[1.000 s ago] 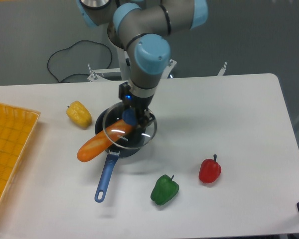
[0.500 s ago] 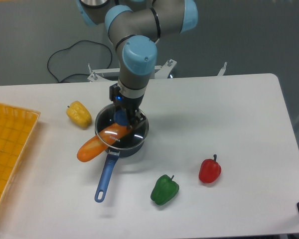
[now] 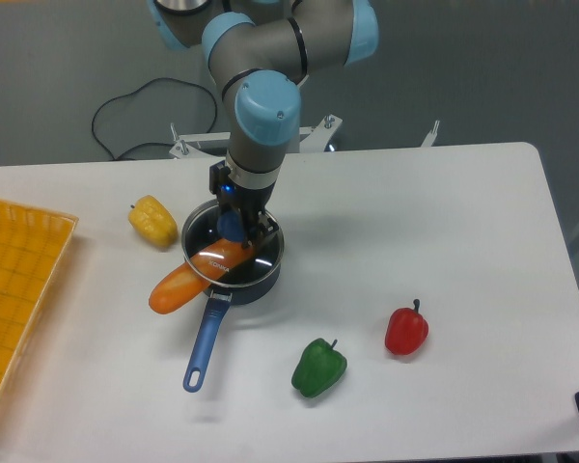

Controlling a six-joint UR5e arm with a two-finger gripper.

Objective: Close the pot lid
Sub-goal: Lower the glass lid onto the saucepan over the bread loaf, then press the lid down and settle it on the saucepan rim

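Holding the lid [image 3: 234,253] by its blue centre knob, with the gripper [image 3: 234,228] about half open around that knob and pointing straight down. Directly under the gripper sits the pot [image 3: 239,273], a small dark navy saucepan, and the glass disc lies over its opening, almost in line with the rim. Cannot tell if the metal edge already touches the rim all around or hangs a little above it.

Probably rigid and somewhat heavy for its size, being glass with a thin metal rim; smooth, so slippery at the edge, and breakable if dropped or pressed hard. Best taken at the knob, as now, because the flat disc gives no other grip for two fingers. Should be lowered softly and kept level.

Lying nearly flat, face up, with the knob toward the gripper; being round, without a real long axis of its own. Long axis of the pot given by the blue handle [image 3: 204,342], which runs away from the gripper toward the front of the table and slightly to the left side of the view.

Poking out of the pot on the left of the gripper, a long orange item [image 3: 188,280], partly under the glass. Likely to stop the lid from seating fully on that side, so possible tilt or slide after release.
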